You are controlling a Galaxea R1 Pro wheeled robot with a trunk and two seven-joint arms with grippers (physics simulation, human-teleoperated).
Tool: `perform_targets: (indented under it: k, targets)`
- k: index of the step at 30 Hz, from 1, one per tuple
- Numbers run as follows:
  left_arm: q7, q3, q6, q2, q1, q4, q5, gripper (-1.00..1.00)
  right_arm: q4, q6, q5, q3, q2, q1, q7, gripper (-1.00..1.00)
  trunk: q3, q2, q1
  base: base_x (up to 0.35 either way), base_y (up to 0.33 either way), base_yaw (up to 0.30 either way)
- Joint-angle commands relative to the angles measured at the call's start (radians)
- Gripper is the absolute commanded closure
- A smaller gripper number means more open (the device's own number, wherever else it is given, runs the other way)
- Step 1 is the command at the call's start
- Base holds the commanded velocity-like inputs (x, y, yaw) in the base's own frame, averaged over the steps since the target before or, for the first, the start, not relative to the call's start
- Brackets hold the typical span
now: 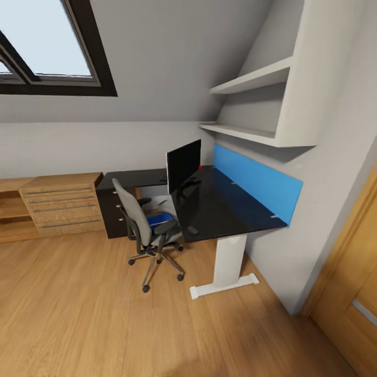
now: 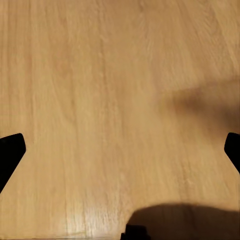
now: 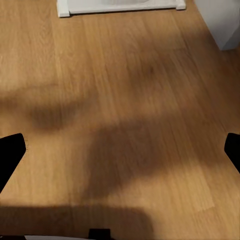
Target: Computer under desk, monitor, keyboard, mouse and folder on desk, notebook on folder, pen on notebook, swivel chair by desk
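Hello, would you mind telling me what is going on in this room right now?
Nothing is being handled yet. The left gripper and right gripper hang open and empty over the wood floor. Ahead, the monitor and mouse sit on the desk, and the blue folder lies on the swivel chair.

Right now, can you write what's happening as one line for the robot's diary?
phase: approaching desk | folder: on swivel chair | monitor: on desk | mouse: on desk | left gripper: open, empty | right gripper: open, empty

Even, bright daylight enters through the skylight (image 1: 50, 44) at far left. Soft blurred shadows fall on the wood floor (image 3: 120, 130). Straight edges stay straight near the head view's borders.
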Motion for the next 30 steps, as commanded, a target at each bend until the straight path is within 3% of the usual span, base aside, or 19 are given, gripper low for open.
perform_targets:
  k: [1, 30]
  targets:
    - [0.000, 0.001, -0.002, 0.000, 0.000, -0.001, 0.002, -1.00, 0.001, -0.001, 0.008, 0.001, 0.000, -0.001, -0.007, -1.00, -0.001, -0.001, 0.000, 0.000, 0.000, 0.278]
    - [-0.001, 0.001, -0.003, 0.000, 0.000, -0.001, 0.002, -1.00, 0.001, 0.000, 0.007, 0.001, 0.001, -0.001, -0.007, -1.00, -0.010, -0.001, 0.000, 0.000, 0.000, 0.277]
